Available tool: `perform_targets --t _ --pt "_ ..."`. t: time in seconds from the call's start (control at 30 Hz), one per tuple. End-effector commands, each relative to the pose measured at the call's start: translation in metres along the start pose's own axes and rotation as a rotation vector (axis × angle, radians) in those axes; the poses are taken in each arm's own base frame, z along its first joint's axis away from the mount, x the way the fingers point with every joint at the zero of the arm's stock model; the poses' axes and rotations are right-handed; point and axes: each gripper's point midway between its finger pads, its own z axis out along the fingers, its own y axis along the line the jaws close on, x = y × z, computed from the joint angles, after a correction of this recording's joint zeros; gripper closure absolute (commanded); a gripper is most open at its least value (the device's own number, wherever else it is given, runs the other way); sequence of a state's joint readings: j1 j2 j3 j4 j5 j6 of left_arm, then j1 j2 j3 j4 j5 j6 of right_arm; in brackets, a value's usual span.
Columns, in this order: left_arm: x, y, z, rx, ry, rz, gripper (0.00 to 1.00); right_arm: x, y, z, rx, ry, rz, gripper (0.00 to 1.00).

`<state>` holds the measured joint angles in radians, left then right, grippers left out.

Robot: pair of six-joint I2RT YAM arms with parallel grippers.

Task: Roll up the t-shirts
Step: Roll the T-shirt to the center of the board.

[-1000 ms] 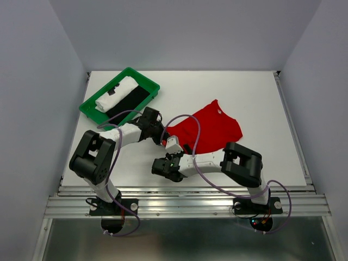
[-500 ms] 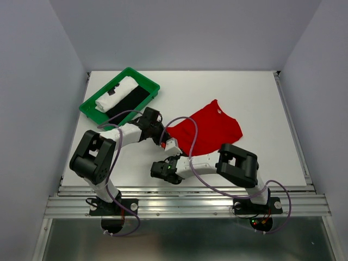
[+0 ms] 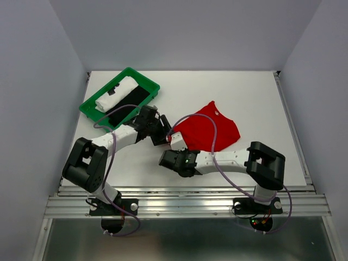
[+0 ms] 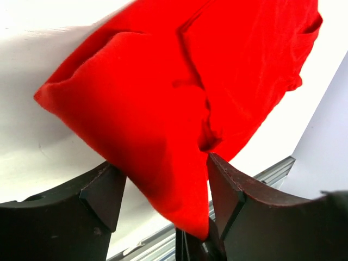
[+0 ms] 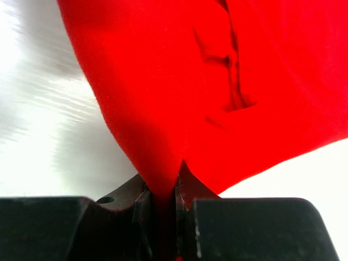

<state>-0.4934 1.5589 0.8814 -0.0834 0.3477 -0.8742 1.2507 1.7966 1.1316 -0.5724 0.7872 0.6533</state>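
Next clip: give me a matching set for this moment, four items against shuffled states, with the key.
1. white t-shirt
2. red t-shirt
3. left end effector
4. right end effector

A. clamped on the red t-shirt
B. rolled up, in the green tray
C. jaws apart, red t-shirt between them
D. lying crumpled on the table

Pairs: 1-B, 2-D, 3-C, 4-A

The red t-shirt (image 3: 213, 128) is soft matt cloth, the table (image 3: 255, 92) smooth and faintly glossy.
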Motion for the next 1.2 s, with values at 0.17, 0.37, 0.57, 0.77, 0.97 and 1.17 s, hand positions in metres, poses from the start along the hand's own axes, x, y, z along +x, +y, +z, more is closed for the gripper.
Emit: perform_targets --t 0.17,0.37,0.57,0.77,0.97,1.17 --pt "-0.023 -0.02 -0.041 -0.011 -0.112 0.132 0.28 -0.029 0.027 -0.012 -0.396 0.068 0.241 0.99" --pt "-0.034 -0.027 -0.063 -0.018 -0.164 0.172 0.28 -0.035 0.026 -0.011 -0.56 0.134 0.351 0.99" --pt "-0.036 -0.025 -0.069 -0.016 -0.185 0.177 0.3 -0.037 0.02 -0.015 -0.693 0.19 0.491 0.99" --pt "-0.029 -0.023 -0.061 0.009 -0.154 0.184 0.41 -0.025 0.012 -0.013 -0.804 0.259 0.628 0.99" --pt "-0.019 -0.03 -0.047 0.054 -0.105 0.208 0.81 -0.015 0.006 -0.006 -0.867 0.298 0.724 0.99" --pt "-0.021 -0.037 -0.024 0.055 -0.066 0.222 1.0 -0.01 0.001 0.001 -0.862 0.313 0.727 0.99"
